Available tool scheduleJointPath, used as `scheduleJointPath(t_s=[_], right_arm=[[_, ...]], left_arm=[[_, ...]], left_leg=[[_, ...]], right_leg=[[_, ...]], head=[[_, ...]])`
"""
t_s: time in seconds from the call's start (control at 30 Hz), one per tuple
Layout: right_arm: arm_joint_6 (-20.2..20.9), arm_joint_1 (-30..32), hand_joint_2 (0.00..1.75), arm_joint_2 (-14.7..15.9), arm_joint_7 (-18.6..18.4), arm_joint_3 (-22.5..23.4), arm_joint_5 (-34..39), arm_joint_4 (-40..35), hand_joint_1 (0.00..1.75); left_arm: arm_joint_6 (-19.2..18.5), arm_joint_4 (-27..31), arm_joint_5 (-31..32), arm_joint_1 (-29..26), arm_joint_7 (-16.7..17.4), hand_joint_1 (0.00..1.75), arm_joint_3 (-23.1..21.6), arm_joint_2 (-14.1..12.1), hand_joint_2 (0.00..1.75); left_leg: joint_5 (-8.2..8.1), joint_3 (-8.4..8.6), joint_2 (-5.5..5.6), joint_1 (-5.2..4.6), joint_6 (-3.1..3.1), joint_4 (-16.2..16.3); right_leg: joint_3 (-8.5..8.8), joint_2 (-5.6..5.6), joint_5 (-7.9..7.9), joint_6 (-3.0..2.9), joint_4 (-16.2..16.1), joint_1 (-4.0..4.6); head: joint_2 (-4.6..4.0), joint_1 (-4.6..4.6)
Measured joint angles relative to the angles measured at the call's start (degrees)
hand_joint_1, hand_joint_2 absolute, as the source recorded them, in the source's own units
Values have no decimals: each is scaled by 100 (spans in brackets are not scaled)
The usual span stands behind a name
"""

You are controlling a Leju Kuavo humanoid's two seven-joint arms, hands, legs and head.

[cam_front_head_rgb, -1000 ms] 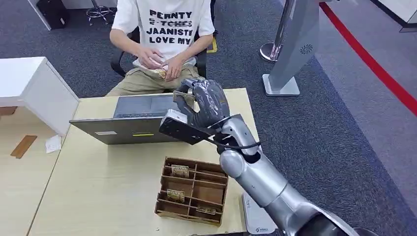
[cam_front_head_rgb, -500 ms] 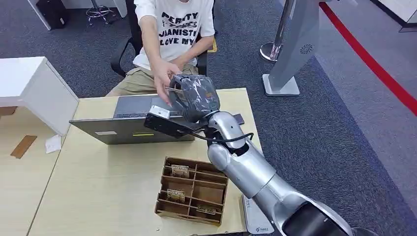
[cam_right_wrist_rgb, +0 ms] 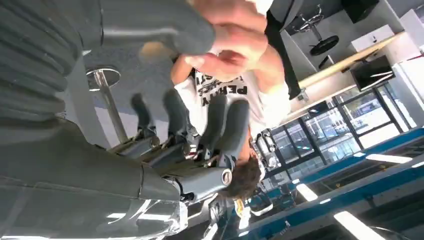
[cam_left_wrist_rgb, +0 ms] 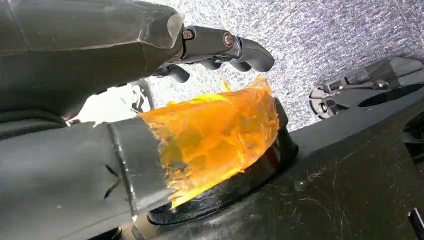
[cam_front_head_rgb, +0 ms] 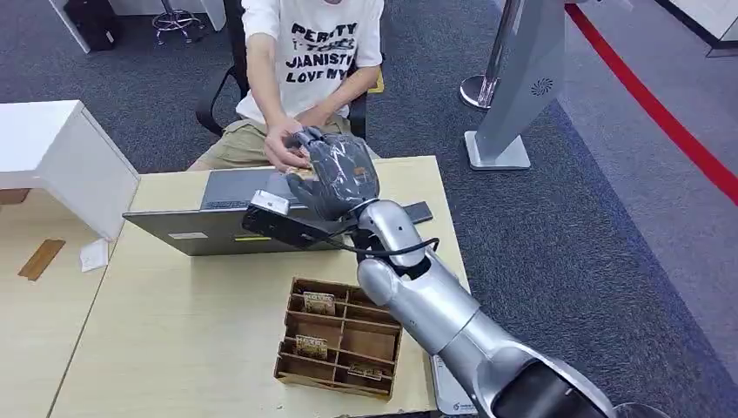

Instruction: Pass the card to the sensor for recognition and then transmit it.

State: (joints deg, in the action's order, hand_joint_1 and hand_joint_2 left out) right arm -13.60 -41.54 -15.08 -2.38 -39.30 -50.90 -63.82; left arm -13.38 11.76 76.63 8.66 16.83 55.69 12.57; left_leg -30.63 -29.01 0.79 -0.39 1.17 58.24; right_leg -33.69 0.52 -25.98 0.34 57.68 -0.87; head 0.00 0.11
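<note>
My right hand point(cam_front_head_rgb: 335, 174) reaches out over the laptop toward a seated person in a white printed T-shirt point(cam_front_head_rgb: 305, 61). A small tan card point(cam_front_head_rgb: 303, 173) shows at its fingers, pinched under the thumb. The person's hand point(cam_front_head_rgb: 283, 142) meets my hand at the card. In the right wrist view the person's fingers point(cam_right_wrist_rgb: 227, 42) lie against my thumb point(cam_right_wrist_rgb: 150, 22), with a blurred tan patch of the card point(cam_right_wrist_rgb: 150, 52) beside them. My left hand point(cam_left_wrist_rgb: 220, 47) hangs over grey carpet, its fingers apart and holding nothing.
An open grey laptop point(cam_front_head_rgb: 228, 218) lies on the wooden table point(cam_front_head_rgb: 174, 331). A wooden divided box point(cam_front_head_rgb: 341, 338) near the front edge holds several cards. A white flat device point(cam_front_head_rgb: 454, 392) sits at the table's front right, a dark slab point(cam_front_head_rgb: 419, 212) beside my forearm. A grey kiosk point(cam_front_head_rgb: 522, 78) stands to the right.
My right hand has moved forward and left with the card. The person has leaned in and brought a hand up from the lap to my hand.
</note>
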Motion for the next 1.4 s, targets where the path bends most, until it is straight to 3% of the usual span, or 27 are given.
scheduleJointPath(t_s=[0.03, 0.27, 0.47, 0.67, 0.97, 1.1, 1.13, 1.4], right_arm=[[0, 0, 175, -4, 0, -4, 0, 0, 0], [103, 63, 175, -20, 35, -42, -13, -24, 0], [70, 346, 175, -20, 260, -76, 387, -359, 0], [35, 1069, 175, 37, 746, -59, 1761, -1253, 0], [765, 2326, 175, 413, 1463, 109, 4189, -2501, 0], [1301, 2839, 175, 649, 1672, 203, 5201, -2912, 0], [1481, 2970, 0, 719, 1711, 245, 5478, -3012, 0], [2749, 3791, 0, 1071, 1858, 548, 6666, -3501, 0]], left_arm=[[0, 0, 2, 0, 0, 0, 0, 0, 0], [6, 0, -37, -1, -11, 0, 0, 0, 0], [37, 0, -127, -14, -61, 0, 2, -2, 0], [396, 0, -346, -73, -4, 0, 37, 26, 0], [529, 0, -686, -226, -148, 0, 330, 35, 0], [584, 0, -800, -271, -197, 0, 459, 35, 0], [594, 0, -824, -278, -203, 0, 483, 35, 0], [623, 0, -887, -289, -203, 0, 612, 33, 0]], left_leg=[[0, 0, 0, 0, 0, 0], [0, 0, 0, 0, 0, 0], [0, 0, 0, 0, 0, 0], [-1, -4, 1, 0, 0, 0], [-5, -5, 1, -1, 2, 0], [-5, -6, 1, -1, 2, 0], [-5, -6, 2, -1, 2, 0], [-6, -6, 1, -1, 2, 0]], right_leg=[[0, 0, 0, 0, 0, 0], [0, 0, 0, 0, 0, 0], [-1, -1, -1, 0, 0, 1], [-5, -1, -1, 0, -2, 0], [-6, -2, -2, 1, -7, 0], [-6, -3, -2, 1, -7, 0], [-6, -3, -2, 1, -7, 0], [-6, -3, -2, 1, -7, 0]], head=[[0, -2], [0, -2], [0, 0], [0, 0], [0, -2], [0, 0], [0, -2], [0, -2]])
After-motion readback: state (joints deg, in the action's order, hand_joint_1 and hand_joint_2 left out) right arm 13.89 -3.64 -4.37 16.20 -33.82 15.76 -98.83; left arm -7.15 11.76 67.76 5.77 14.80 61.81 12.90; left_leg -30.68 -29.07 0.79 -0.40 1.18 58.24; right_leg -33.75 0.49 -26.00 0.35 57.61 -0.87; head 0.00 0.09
